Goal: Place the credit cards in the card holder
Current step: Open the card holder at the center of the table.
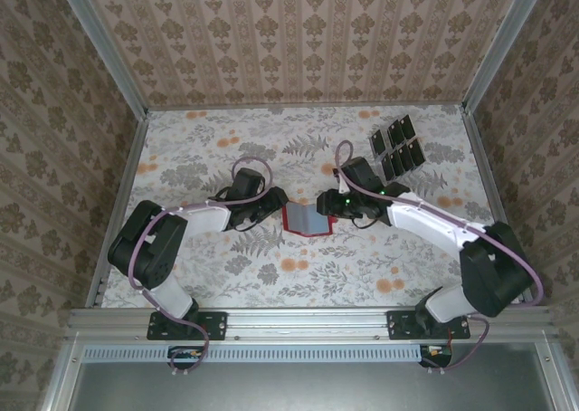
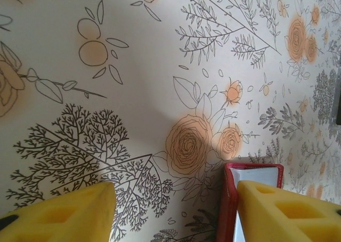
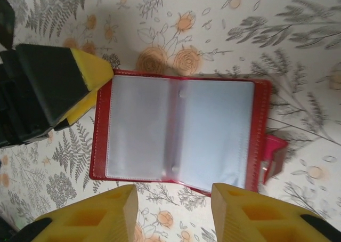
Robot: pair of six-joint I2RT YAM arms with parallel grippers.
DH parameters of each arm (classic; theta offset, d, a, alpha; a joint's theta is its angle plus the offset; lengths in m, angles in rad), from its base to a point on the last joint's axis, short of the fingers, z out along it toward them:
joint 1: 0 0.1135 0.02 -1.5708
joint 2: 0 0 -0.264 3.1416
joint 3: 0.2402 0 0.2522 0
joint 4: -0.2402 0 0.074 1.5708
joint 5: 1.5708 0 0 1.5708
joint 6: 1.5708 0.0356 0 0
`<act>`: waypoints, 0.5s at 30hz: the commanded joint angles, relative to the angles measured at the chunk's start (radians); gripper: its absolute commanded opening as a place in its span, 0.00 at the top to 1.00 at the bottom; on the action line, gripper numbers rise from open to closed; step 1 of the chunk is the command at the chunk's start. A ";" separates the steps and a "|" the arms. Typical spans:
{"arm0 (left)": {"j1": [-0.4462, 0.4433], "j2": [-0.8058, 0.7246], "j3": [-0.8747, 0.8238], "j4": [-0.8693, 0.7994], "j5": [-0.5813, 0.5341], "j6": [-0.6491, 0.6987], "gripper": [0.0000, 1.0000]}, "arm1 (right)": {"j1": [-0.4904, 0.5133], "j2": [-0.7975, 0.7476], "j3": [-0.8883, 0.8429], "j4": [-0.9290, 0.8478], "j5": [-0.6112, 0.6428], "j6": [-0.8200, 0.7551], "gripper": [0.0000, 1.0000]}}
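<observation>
1. One card holder (image 1: 306, 219), red, lies open and flat at mid-worktop (image 1: 208, 157), its two clear-pocketed pages facing up and its red tab (image 3: 274, 151) sticking out at one side.
2. About seven black credit cards (image 1: 398, 148) sit in two rows near the far right corner, well apart from the holder; they are too small to count exactly.
3. Two arms reach inward, bent, and meet on either side of the holder.
4. The left gripper (image 1: 276, 201) is spread open, one finger (image 3: 90, 74) at the holder's edge.
5. The right gripper (image 3: 173, 188) hovers over the holder with its jaws parted, gripping nothing.
</observation>
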 commanded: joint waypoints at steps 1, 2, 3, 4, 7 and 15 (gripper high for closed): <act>0.008 -0.045 0.030 -0.054 0.005 0.048 0.35 | 0.014 0.069 0.018 0.044 -0.040 0.022 0.60; 0.010 -0.050 0.028 -0.057 0.004 0.051 0.35 | 0.014 0.088 0.015 0.059 -0.043 0.025 0.61; 0.010 -0.054 0.026 -0.060 0.002 0.052 0.35 | 0.013 0.100 0.009 0.070 -0.043 0.028 0.62; 0.011 -0.059 0.020 -0.064 0.000 0.052 0.35 | 0.014 0.113 0.006 0.080 -0.045 0.030 0.62; 0.014 -0.065 0.005 -0.062 -0.001 0.051 0.35 | 0.014 0.147 -0.001 0.098 -0.045 0.032 0.63; 0.014 -0.058 -0.030 -0.039 -0.001 0.036 0.36 | 0.008 0.199 -0.015 0.115 -0.031 0.032 0.62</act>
